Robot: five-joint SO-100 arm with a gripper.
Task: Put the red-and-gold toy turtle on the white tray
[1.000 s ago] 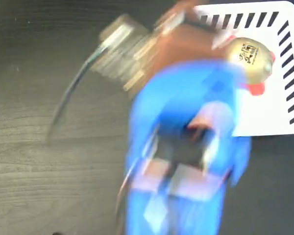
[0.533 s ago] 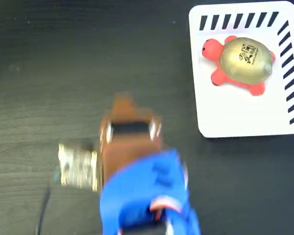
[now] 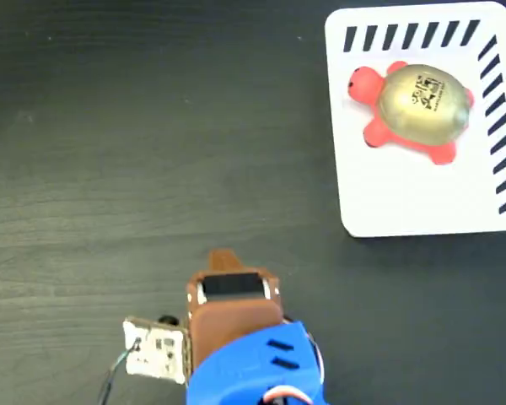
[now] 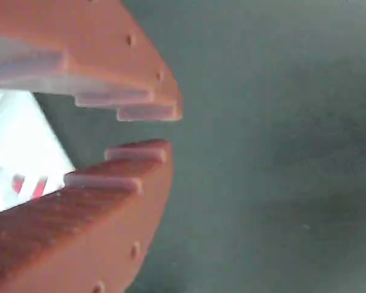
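Blue arm with a brown-orange gripper (image 3: 223, 257)

The gripper (image 4: 143, 131) has stepped, toothed fingers with small holes — a black slot on its top, and a pale circuit board (image 3: 156, 356) with thin wires beside.

Fixed view: the white tray (image 3: 422, 198) runs past the right edge of the picture, so its right side and lower right corner are cut off. The blue arm (image 3: 253, 371) is cut off by the bottom edge; only its upper end shows. The brown wrist housing hides the fingers from this view, so their gap cannot be read here. The small circuit board (image 3: 156, 353) beside the arm carries parts too small to tell, and its wire leaves the picture at the bottom.

Wrist view: both fingers (image 4: 110, 73) are blurred and cut off by the left, top and bottom edges. The bright patch behind them at the left is washed out and cannot be identified. The counter (image 4: 280, 152) shows without sharp detail.
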